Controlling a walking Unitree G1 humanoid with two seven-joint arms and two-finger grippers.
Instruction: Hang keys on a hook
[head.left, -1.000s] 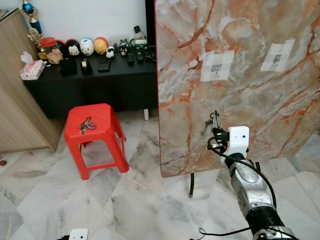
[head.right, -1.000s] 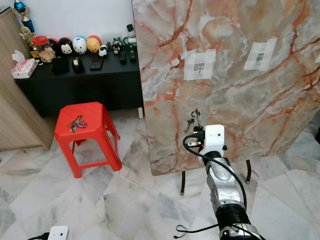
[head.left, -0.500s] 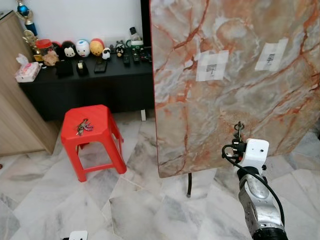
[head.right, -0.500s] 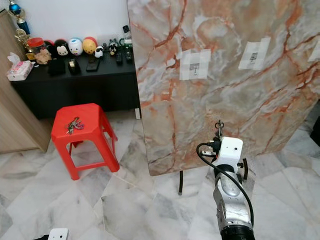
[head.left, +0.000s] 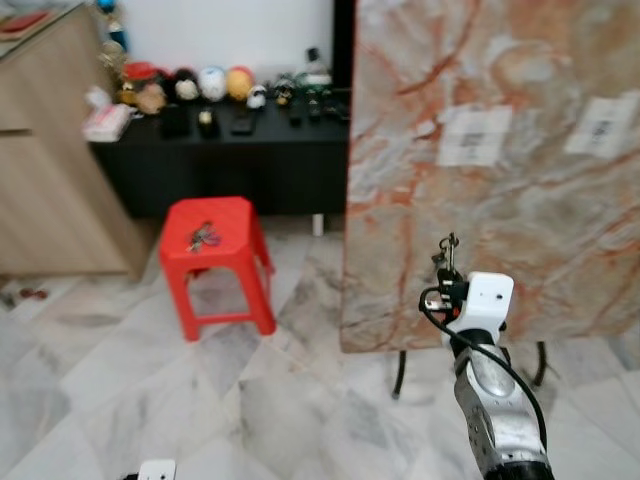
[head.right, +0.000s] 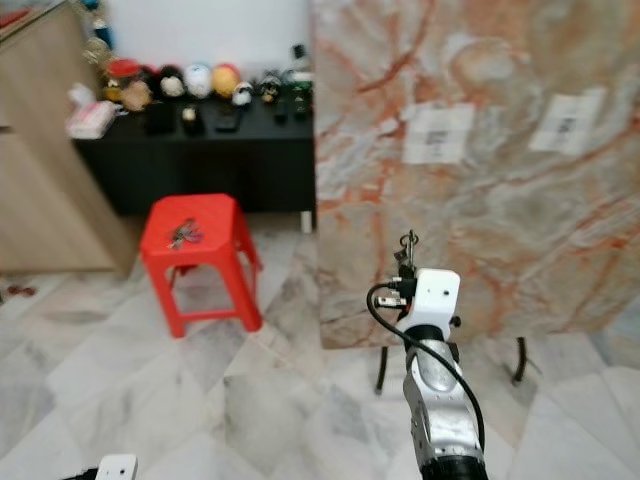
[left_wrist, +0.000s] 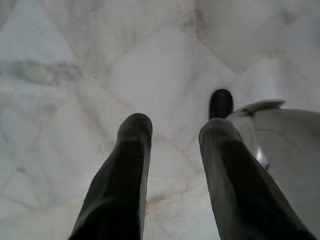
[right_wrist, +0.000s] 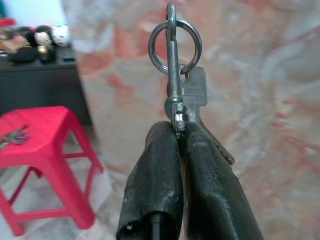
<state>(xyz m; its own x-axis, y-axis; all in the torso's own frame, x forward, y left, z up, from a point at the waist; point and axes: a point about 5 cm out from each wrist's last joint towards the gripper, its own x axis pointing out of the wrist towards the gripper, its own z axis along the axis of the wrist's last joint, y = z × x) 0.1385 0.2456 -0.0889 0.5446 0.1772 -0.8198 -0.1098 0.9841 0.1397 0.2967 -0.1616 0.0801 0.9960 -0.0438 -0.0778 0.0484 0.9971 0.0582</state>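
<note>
Right gripper, lower centre-right of the head views, fingers pressed together on the keys, ring and clasp standing straight up above the tips, close before the marble board. Left gripper fingers apart over bare floor. Second key bunch on the red stool, mid-left, open floor between it and the board.

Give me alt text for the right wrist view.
The right hand is shut on a bunch of keys, ring uppermost, in front of a marbled board. A red stool with more keys on it stands off to one side.
</note>
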